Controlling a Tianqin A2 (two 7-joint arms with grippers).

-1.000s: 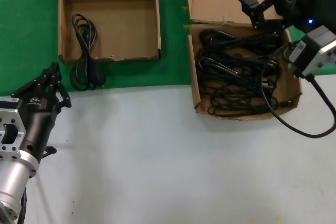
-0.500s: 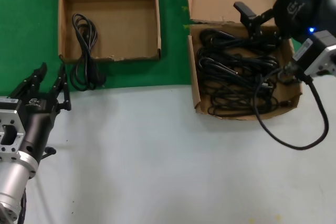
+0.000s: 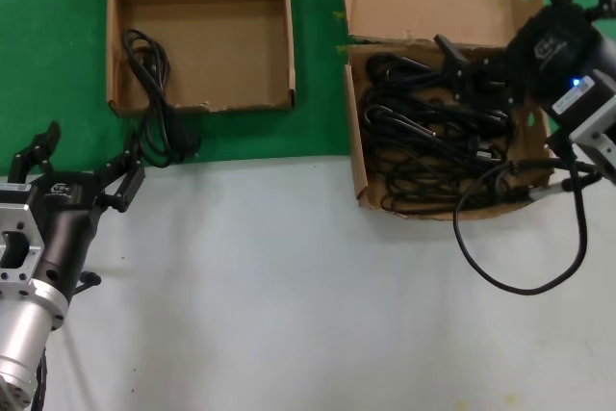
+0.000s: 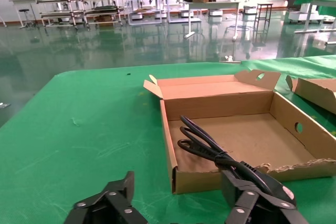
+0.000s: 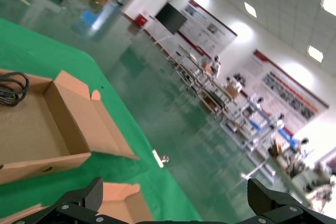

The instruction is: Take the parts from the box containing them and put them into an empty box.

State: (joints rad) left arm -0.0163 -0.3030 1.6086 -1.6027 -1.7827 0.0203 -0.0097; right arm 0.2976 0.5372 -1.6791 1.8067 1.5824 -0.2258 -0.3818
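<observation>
**Left jaws spread wide; right gripper lowered over the full box**

The left gripper (image 3: pixel 85 163) is seen at the near left, on the grey table (image 3: pixel 308 305) just short of the green mat (image 3: pixel 38 64). Its fingers, nearly closed a second ago and half parted half a second ago, are now spread wide and nothing is held between them. The same wide gap is shown in the left wrist view (image 4: pixel 181 203), with the short-flap box (image 3: pixel 202 40) just beyond it.

One power cord (image 3: pixel 154 93) lies in that box at its left side, its plug end draped over the ragged front edge onto the mat. Compared with the earlier frames, the cord has shifted slightly; its loops now lie a little farther left.

The right gripper (image 3: pixel 472 69) has been brought down and to the right over the last second. It is now in the air above the right side of the tall-flap box (image 3: pixel 438 2), clear of the heap of remaining cords (image 3: pixel 433 137). Its fingers stand apart, and no cord can be seen held in them. The robot's black cable (image 3: pixel 520 257) now hangs in a larger loop onto the table in front of that box.
</observation>
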